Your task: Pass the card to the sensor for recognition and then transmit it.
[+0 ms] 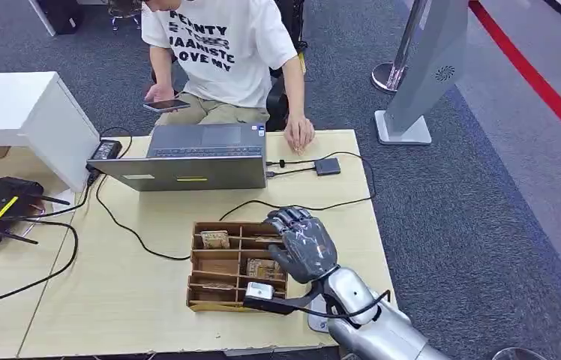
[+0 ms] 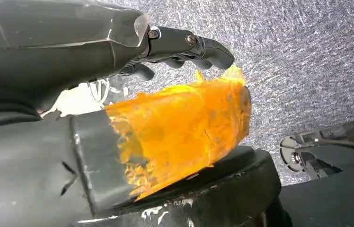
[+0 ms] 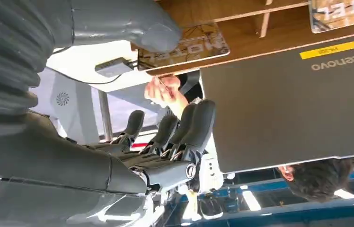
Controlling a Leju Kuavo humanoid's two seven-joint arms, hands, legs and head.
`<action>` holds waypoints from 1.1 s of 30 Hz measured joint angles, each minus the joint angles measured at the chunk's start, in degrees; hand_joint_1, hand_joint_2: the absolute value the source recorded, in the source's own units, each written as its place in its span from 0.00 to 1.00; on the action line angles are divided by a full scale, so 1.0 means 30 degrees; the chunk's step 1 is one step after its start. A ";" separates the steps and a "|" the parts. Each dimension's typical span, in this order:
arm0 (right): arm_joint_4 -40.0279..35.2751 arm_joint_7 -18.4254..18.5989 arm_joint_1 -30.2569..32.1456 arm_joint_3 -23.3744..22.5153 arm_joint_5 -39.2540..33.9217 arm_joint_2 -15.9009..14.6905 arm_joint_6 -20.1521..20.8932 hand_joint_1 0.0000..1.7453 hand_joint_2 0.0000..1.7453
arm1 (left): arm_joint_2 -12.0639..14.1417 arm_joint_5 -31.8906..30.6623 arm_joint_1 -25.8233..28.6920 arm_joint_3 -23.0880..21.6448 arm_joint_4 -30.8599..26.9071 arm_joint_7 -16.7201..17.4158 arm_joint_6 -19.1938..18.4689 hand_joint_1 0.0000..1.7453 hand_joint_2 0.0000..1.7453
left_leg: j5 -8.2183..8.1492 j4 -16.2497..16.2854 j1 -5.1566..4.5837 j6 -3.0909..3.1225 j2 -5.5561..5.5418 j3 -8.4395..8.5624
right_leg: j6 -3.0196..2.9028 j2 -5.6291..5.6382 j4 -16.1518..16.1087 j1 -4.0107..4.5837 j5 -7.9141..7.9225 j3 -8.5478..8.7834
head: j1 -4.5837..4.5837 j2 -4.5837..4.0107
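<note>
My right robot hand (image 1: pixel 301 244) hovers over the right side of the divided cardboard tray (image 1: pixel 210 289), fingers loosely spread and holding nothing; I judge it is poised there to pick a card. One card (image 1: pixel 265 268) lies flat in the compartment just under my palm, and another card (image 1: pixel 215 239) sits in the far left compartment. In the right wrist view my thumb (image 3: pixel 154 33) hangs just above a card (image 3: pixel 184 45), not touching it as far as I can tell. My left robot hand (image 2: pixel 184 49) hangs down over grey carpet, fingers held open, with orange tape on the thumb; I cannot tell whether it grips anything.

The small dark sensor box (image 1: pixel 328 166) lies far right on the bench (image 1: pixel 150 315), cabled to the laptop (image 1: pixel 187 156), within my right arm's reach. A person (image 1: pixel 221 52) sits at the far side, one hand resting on the bench edge. The bench is pale wood; around it is grey carpet with a red stripe.
</note>
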 joint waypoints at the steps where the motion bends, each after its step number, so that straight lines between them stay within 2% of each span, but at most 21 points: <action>1: 0.0030 0.0000 0.0002 -0.0051 0.0007 0.0000 0.0000 0.47 1.00 | 0.0000 -0.0007 0.0000 0.0000 0.0000 0.0000 0.0000 0.00 0.00 | 0.0000 0.0000 0.0000 0.0000 0.0000 0.0000 | 0.0000 0.0000 0.0000 0.0000 0.0000 0.0000 | 0.0001 0.0000; 5: 0.0110 0.0000 0.0007 -0.0146 0.0007 0.0000 0.0000 0.50 1.00 | 0.0000 -0.0036 -0.0002 0.0000 0.0000 0.0015 0.0000 0.00 0.00 | 0.0000 0.0000 0.0000 0.0000 0.0000 0.0001 | 0.0000 0.0000 0.0000 0.0000 0.0000 0.0000 | -0.0007 0.0000; 8: 0.0205 0.0036 0.0008 -0.0205 0.0014 0.0000 0.0022 0.48 1.00 | 0.0000 -0.0066 -0.0003 -0.0007 0.0000 0.0029 0.0000 0.00 0.00 | 0.0000 0.0000 0.0000 0.0000 0.0000 0.0001 | 0.0000 0.0000 0.0000 0.0000 0.0000 0.0000 | 0.0001 0.0000; 12: 0.0248 0.0044 0.0010 -0.0255 0.0022 0.0000 0.0036 0.54 1.00 | 0.0000 -0.0087 -0.0003 -0.0007 0.0000 0.0029 0.0000 0.00 0.00 | 0.0000 0.0000 0.0000 0.0000 0.0000 0.0000 | 0.0000 0.0000 0.0000 0.0000 0.0000 0.0000 | 0.0001 0.0000; 24: 0.0489 0.0044 0.0221 -0.0255 0.0124 0.0109 0.0211 0.54 1.00 | 0.0000 -0.0051 -0.0003 -0.0007 0.0000 0.0037 0.0000 0.00 0.00 | 0.0000 0.0000 0.0000 0.0000 0.0000 0.0001 | 0.0000 0.0000 0.0000 0.0000 0.0000 0.0000 | 0.0000 0.0000; 26: 0.0496 0.0014 0.0261 -0.0255 0.0116 0.0146 0.0299 0.60 1.00 | 0.0000 -0.0022 -0.0002 -0.0006 0.0000 0.0036 0.0000 0.00 0.00 | 0.0000 0.0000 0.0000 0.0000 0.0000 0.0000 | 0.0000 0.0000 0.0000 0.0000 0.0000 0.0000 | 0.0001 0.0000; 28: 0.0518 -0.0080 0.0306 -0.0233 0.0043 0.0204 0.0416 0.75 1.00 | 0.0000 0.0015 -0.0002 -0.0007 0.0000 0.0037 0.0000 0.00 0.00 | 0.0000 0.0000 0.0000 0.0000 0.0000 0.0001 | 0.0000 0.0000 0.0000 0.0000 0.0000 0.0000 | 0.0000 0.0000; 29: 0.0540 -0.0138 0.0330 -0.0219 0.0029 0.0225 0.0481 0.79 1.00 | 0.0000 0.0029 -0.0003 0.0000 0.0000 0.0036 0.0000 0.00 0.00 | 0.0000 0.0000 0.0000 0.0000 0.0000 0.0001 | 0.0000 0.0000 0.0000 0.0000 0.0000 0.0000 | 0.0000 0.0000; 33: 0.0613 -0.0248 0.0367 -0.0175 -0.0015 0.0386 0.0561 0.87 1.00 | 0.0000 0.0058 -0.0003 0.0000 0.0000 0.0037 0.0000 0.00 0.00 | 0.0000 0.0000 0.0000 0.0000 0.0001 0.0002 | 0.0000 0.0001 0.0000 0.0000 0.0000 0.0000 | 0.0001 0.0000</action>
